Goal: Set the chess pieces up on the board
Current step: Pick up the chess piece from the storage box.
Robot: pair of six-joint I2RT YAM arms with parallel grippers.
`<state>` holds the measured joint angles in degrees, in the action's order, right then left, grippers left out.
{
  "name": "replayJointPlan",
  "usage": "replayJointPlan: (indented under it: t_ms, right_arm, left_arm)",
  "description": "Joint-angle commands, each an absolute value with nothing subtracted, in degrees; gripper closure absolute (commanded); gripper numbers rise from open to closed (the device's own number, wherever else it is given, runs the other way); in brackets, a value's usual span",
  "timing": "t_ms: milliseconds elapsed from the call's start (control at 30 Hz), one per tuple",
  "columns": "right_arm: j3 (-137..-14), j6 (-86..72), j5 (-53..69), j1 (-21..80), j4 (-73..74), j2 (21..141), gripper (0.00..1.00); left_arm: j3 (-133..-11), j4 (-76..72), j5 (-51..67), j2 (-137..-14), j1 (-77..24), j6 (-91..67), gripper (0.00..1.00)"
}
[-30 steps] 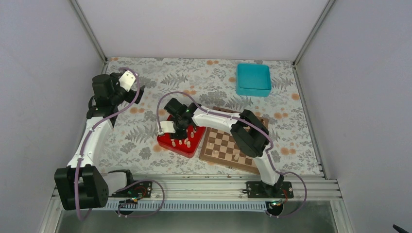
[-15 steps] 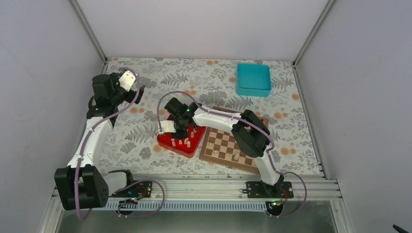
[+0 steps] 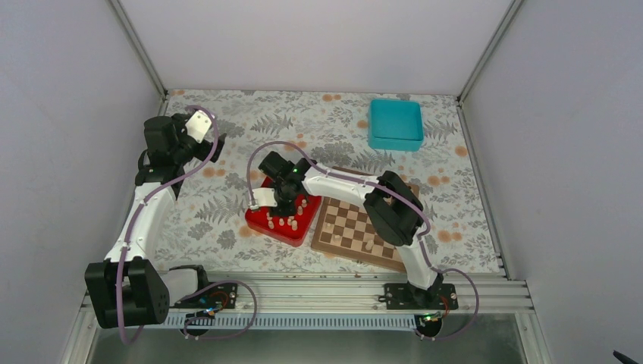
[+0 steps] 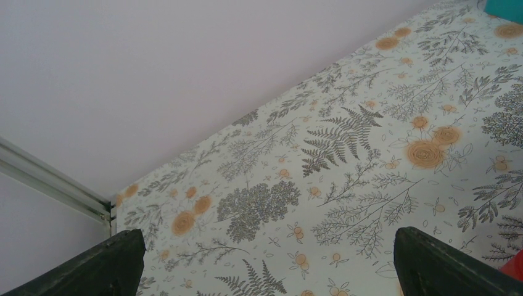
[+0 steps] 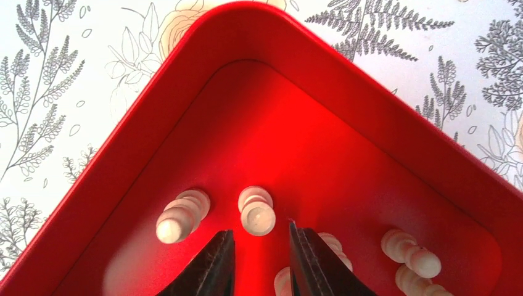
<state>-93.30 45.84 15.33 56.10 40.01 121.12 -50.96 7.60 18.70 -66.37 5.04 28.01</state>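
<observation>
Several pale cream chess pieces [image 5: 257, 216] lie and stand in a red tray [image 5: 370, 117], left of the board [image 3: 356, 231] in the top view. My right gripper [image 5: 260, 231] hangs low inside the tray, open by a narrow gap. One upright piece stands just past its fingertips [image 5: 223, 246], with nothing between them. Another piece [image 5: 179, 217] leans to its left, and more [image 5: 412, 259] lie to the right. A few cream pieces [image 3: 369, 244] stand on the board, partly hidden by the right arm. My left gripper [image 4: 266, 233] is wide open and empty over the far left of the table.
A teal box [image 3: 396, 123] sits at the back right of the floral tablecloth [image 3: 227, 220]. The red tray [image 3: 261, 221] touches the board's left side. White walls close in the table at the back and on both sides.
My right gripper has shifted slightly to the right inside the tray and its jaws have parted a touch. The left arm has not moved.
</observation>
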Motion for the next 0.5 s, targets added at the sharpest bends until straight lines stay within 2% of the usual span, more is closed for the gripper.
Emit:
replayJointPlan:
  t_ms: [0, 467]
  right_arm:
    - [-94.1, 46.6, 15.7, 55.7, 41.5, 121.1, 0.75]
    - [-96.3, 46.5, 16.4, 55.8, 40.9, 123.6, 0.73]
  left_arm:
    - [-50.3, 6.3, 19.6, -66.0, 5.4, 28.0, 0.00]
    - [-49.9, 6.2, 19.9, -65.7, 5.5, 28.1, 0.00]
